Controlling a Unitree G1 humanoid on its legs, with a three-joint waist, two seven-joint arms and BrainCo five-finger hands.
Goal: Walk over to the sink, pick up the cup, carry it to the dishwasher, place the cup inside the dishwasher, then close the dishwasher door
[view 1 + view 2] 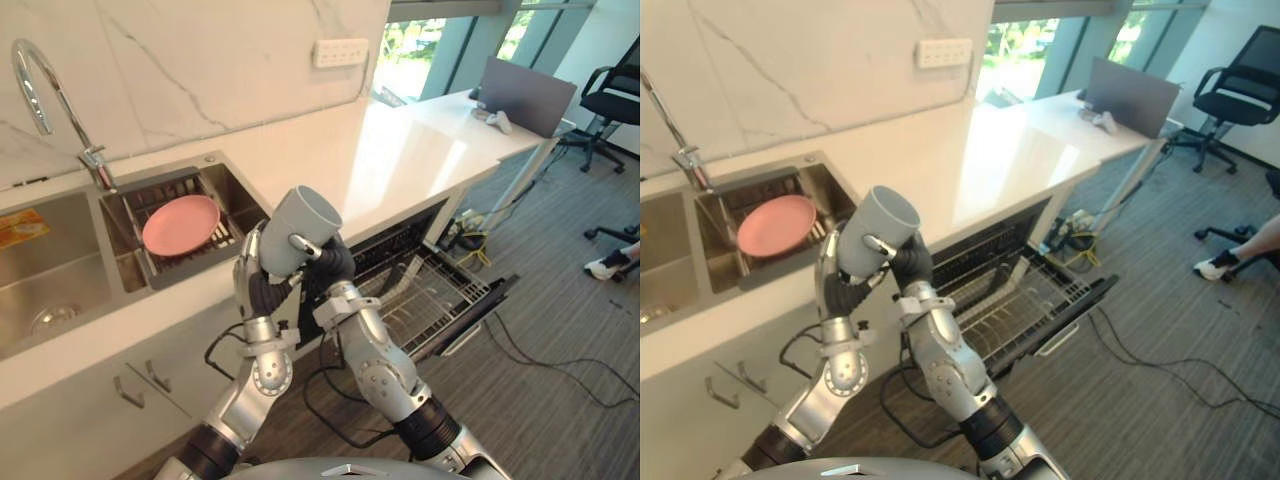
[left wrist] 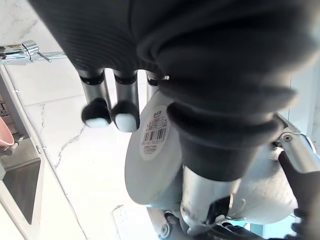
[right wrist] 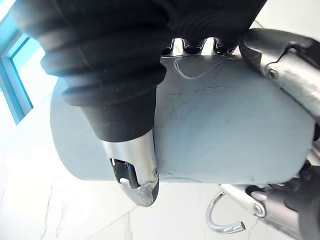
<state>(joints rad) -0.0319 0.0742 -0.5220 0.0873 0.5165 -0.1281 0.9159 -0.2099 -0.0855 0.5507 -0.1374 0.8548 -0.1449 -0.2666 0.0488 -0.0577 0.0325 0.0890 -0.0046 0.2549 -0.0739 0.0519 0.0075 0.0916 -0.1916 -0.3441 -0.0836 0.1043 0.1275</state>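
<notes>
Beside the white counter (image 1: 400, 160), off its front edge between sink (image 1: 60, 285) and open dishwasher (image 1: 440, 300), our left hand (image 1: 248, 272) and right hand (image 1: 333, 262) both clasp the grey cup (image 1: 298, 228), likely steadying it for the carry.

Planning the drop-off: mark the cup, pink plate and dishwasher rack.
cup (image 1: 296, 214), left eye view, grey side wall.
pink plate (image 1: 181, 224), left eye view, its centre.
dishwasher rack (image 1: 427, 290), left eye view, wire grid.

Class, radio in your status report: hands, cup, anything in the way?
Both shut on cup: left hand, right hand. Cup held up, tilted, before counter. Open dishwasher door, rack out.
</notes>
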